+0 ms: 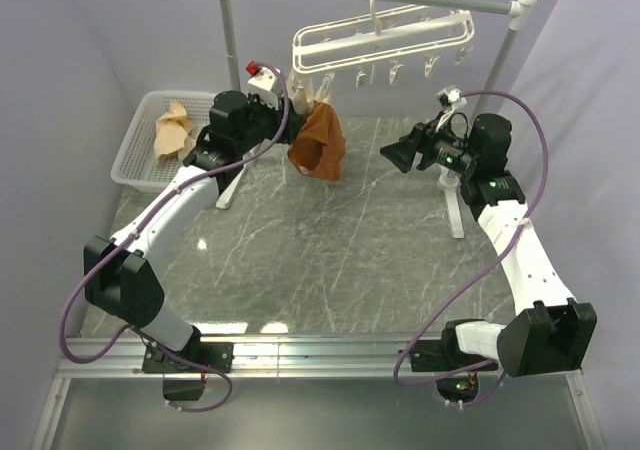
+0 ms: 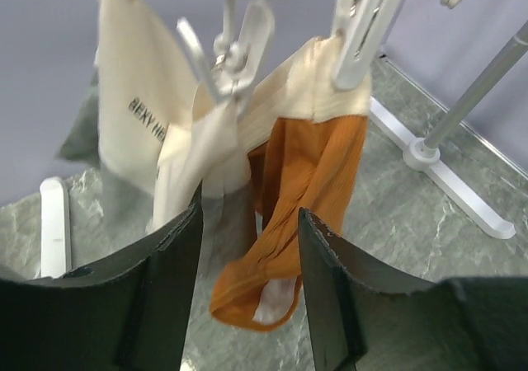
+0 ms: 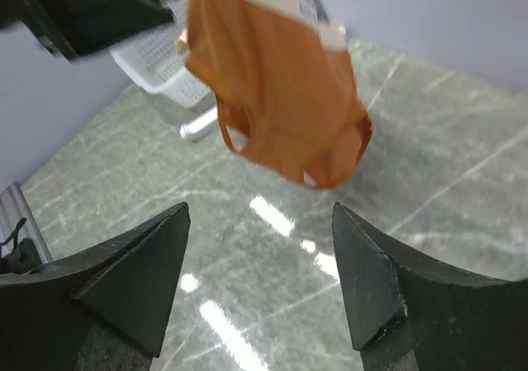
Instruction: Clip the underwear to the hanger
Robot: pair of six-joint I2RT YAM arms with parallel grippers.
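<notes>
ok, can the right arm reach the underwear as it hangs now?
Probably yes. The underwear hangs from the hanger with open air between it and the right gripper, whose jaws stand open toward it. Only the left gripper crowds the far side.

Bright, even light from overhead fills the scene and casts only faint, soft shadows. White glare patches gleam on the polished worktop (image 1: 330,260), along its near edge in the top view and in streaks in the right wrist view. In the left wrist view the underwear (image 2: 305,173) and the clips (image 2: 363,25) look slightly soft, and the left hand (image 2: 249,216) looms dark and underexposed.
</notes>
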